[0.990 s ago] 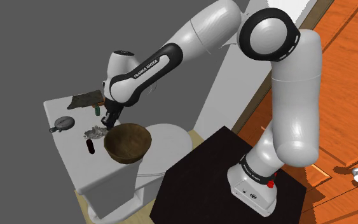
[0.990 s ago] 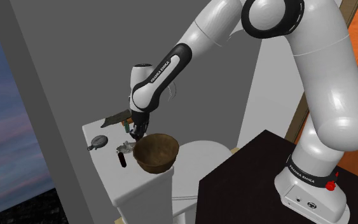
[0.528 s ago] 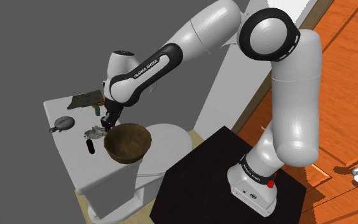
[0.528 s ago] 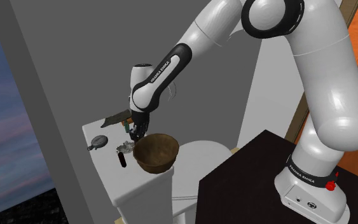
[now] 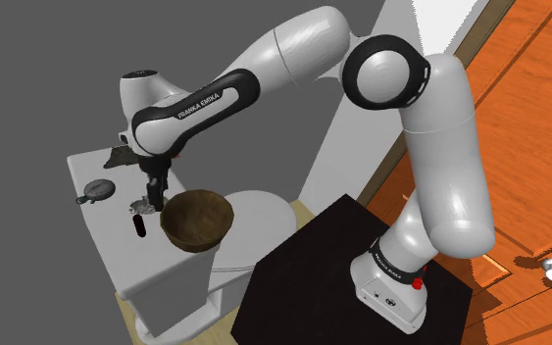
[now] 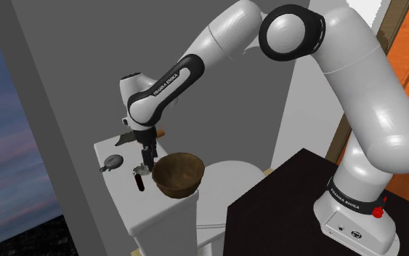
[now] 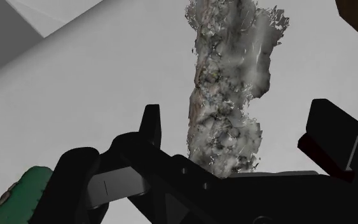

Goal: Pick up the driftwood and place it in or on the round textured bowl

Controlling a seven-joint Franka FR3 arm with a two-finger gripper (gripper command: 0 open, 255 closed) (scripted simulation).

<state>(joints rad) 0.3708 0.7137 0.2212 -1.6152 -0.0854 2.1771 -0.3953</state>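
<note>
Toilet tank lid (image 5: 115, 247): my wrist view shows driftwood (image 7: 229, 95) lying untouched inside the open pincer (image 7: 237, 113); shoulder view adds the brown bowl (image 5: 197, 221) beside it.

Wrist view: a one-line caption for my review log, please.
Open gripper straddles the grey driftwood lying on a white surface, not yet gripping it.

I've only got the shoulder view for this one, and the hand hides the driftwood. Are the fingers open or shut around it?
Observer: Open. In the wrist view the gripper has its fingers apart, and the grey driftwood lies between them.
Operator: Touching it?
Observer: No; white surface shows between the wood and each finger.
Operator: Anything else close?
Observer: A green object lies just beside one finger.
</note>
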